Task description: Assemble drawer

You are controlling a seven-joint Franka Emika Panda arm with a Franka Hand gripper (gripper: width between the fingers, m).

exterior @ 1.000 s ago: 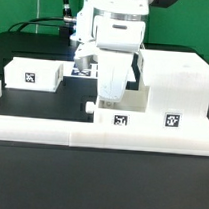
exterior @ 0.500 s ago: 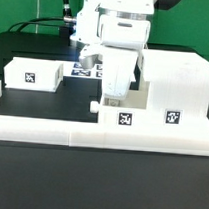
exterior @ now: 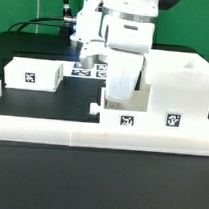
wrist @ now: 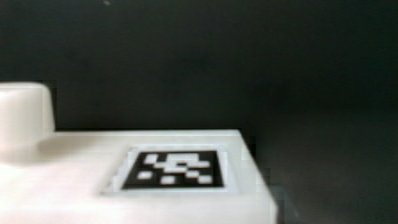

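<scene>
- The pincer (exterior: pixel 119 96) is down low over the front tray (exterior: pixel 140 119). Its tips are lost white-on-white against the tray's back part, so I cannot tell whether it is wide, narrow or clamped on a wall.
- The front tray sits on the tabletop (exterior: pixel 52 104) just behind the border wall (exterior: pixel 91 135). Its knob (exterior: pixel 95 109) sticks out toward the exterior view's left.
- The tray's other end is at the shell (exterior: pixel 179 82). Whether it is touching or just beside it is not clear.
- Judgement: knob facing away from the shell and plain end toward it fits lining the tray up to slide in. The border wall likely serves as a straight edge to keep it square.
- The wrist view looks down on the same tray (wrist: pixel 71 160), with the knob (wrist: pixel 22 110) at one end and a tag (wrist: pixel 175 168) on the flat white face. No fingers show there, so it does not help with the pincer state.
- A second tray (exterior: pixel 39 73) sits well apart at the exterior view's left, tag facing the camera, another white block close by it at the picture's edge. It looks parked for a later step.
- The marker board (exterior: pixel 87 71) lies flat behind the arm, partly hidden.
- Containers: the front tray's inside is partly seen beside the pincer and looks empty, and the second tray's inside cannot be seen from this angle. The shell shows a raised rim on top, but its interior is not visible. No loose contents are seen anywhere.
- Judgement: the drawer is mid-assembly, with neither tray seated in the shell yet.
</scene>
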